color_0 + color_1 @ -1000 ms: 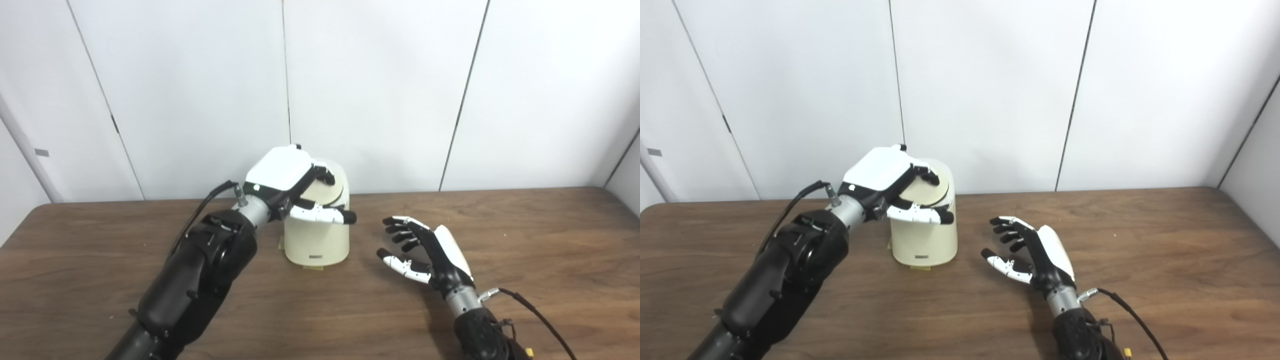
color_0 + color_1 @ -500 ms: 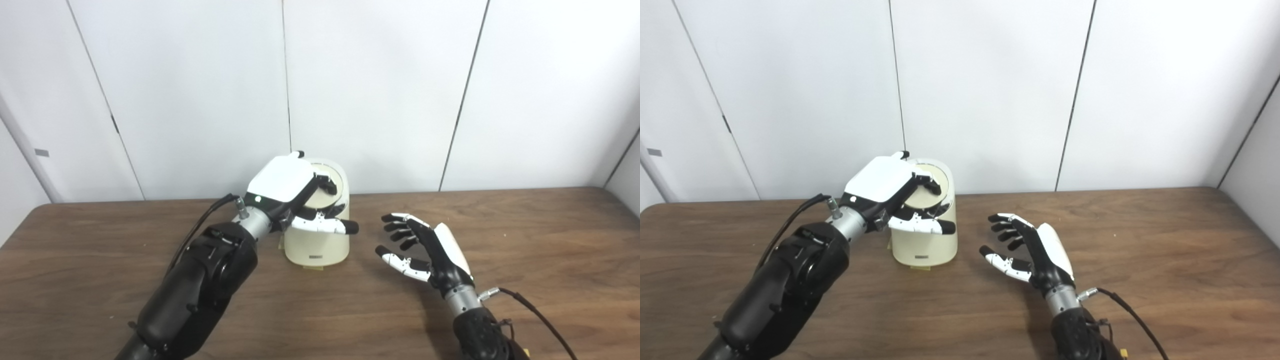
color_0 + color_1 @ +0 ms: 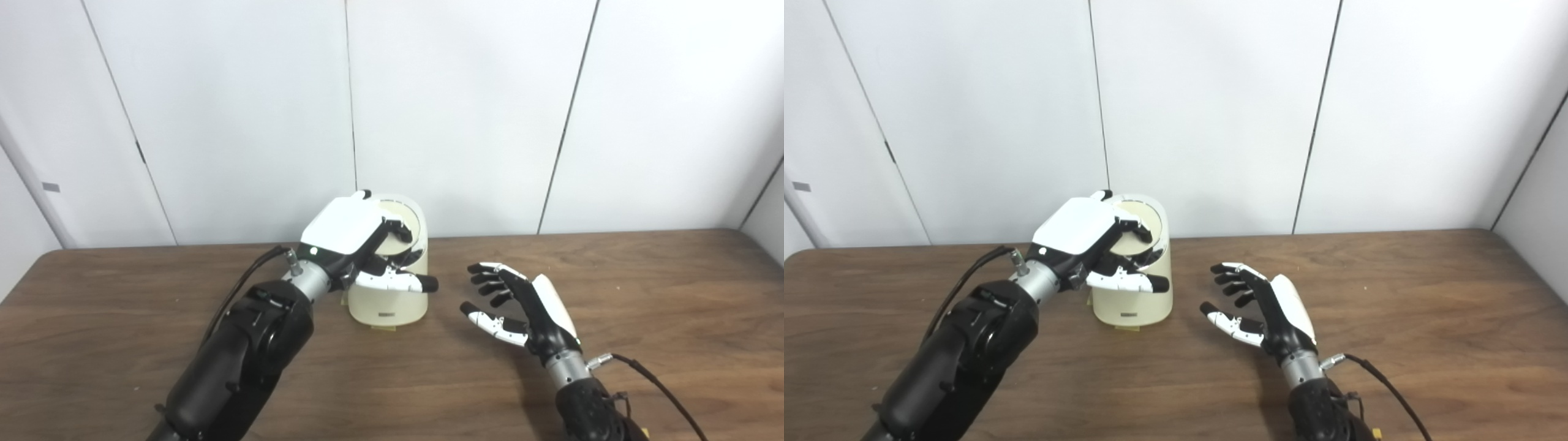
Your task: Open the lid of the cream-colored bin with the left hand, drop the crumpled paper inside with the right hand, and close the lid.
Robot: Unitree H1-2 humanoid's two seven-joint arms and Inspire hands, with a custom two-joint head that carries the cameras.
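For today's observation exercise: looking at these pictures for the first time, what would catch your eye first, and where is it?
First, the cream-colored bin at the back middle of the wooden table, with the left hand draped over its lid. Next, the right hand, open and empty, palm toward the bin, to the bin's right. No crumpled paper is in view.

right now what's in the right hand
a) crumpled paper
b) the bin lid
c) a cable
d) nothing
d: the right hand hovers over the table with fingers apart and an empty palm, beside the bin.
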